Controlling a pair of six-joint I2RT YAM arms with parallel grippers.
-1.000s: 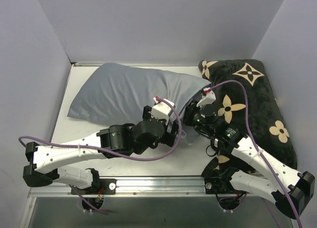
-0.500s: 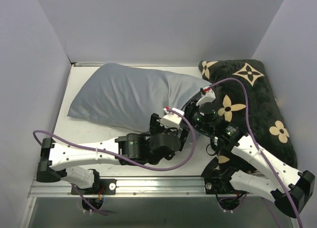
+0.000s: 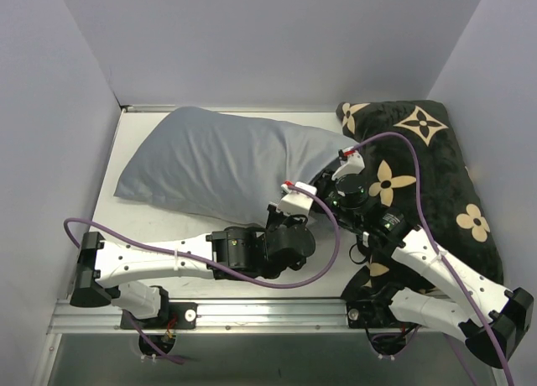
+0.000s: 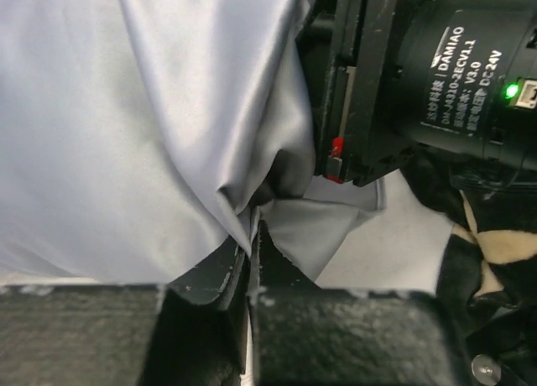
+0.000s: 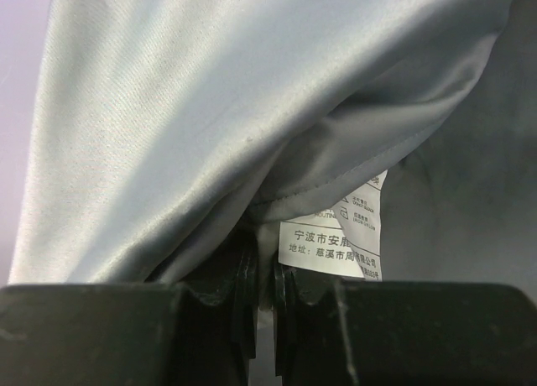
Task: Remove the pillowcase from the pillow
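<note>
The grey pillowcase (image 3: 218, 164) lies bulging across the table's left and middle, with the pillow almost wholly hidden inside it. My left gripper (image 3: 295, 210) is at its near right corner. In the left wrist view the left gripper (image 4: 252, 235) is shut on a pinched fold of the pillowcase (image 4: 126, 109). My right gripper (image 3: 329, 181) sits at the open end just beside it. In the right wrist view the right gripper (image 5: 267, 264) is shut on a pale edge of the pillow (image 5: 267, 239) next to its white tag (image 5: 331, 239), under the pillowcase (image 5: 210, 92).
A black plush cushion (image 3: 428, 168) with tan flowers fills the table's right side, under and beside the right arm. The right arm's black motor housing (image 4: 436, 67) is close to my left fingers. Grey walls enclose the white table (image 3: 143, 226) on three sides.
My left arm has moved only a little at the pillowcase's near right corner, and its jaws have closed from wide open onto the fabric. The right arm has not moved.
</note>
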